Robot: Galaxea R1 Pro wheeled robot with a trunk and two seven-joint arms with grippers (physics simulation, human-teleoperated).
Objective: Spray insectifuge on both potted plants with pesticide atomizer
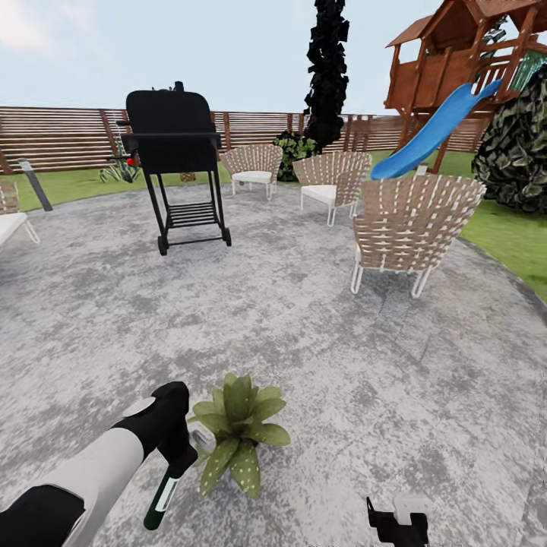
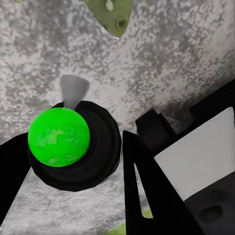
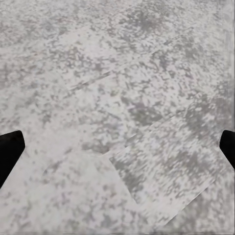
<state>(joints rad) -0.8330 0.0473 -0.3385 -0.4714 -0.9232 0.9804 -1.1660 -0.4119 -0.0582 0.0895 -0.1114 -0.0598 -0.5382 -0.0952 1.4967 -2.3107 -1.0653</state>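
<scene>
One potted plant stands on the grey patio; the left gripper, just beside it, clamps the pesticide atomizer. The right gripper hangs wide apart.

The right wrist camera looks down on the grey paved patio; its surface is mottled light and dark grey, with faint straight seams running across it; two black fingertips of the right gripper show at opposite edges of the picture, set wide apart over the patio; only bare paving lies between them, and the fingers hold nothing.
</scene>
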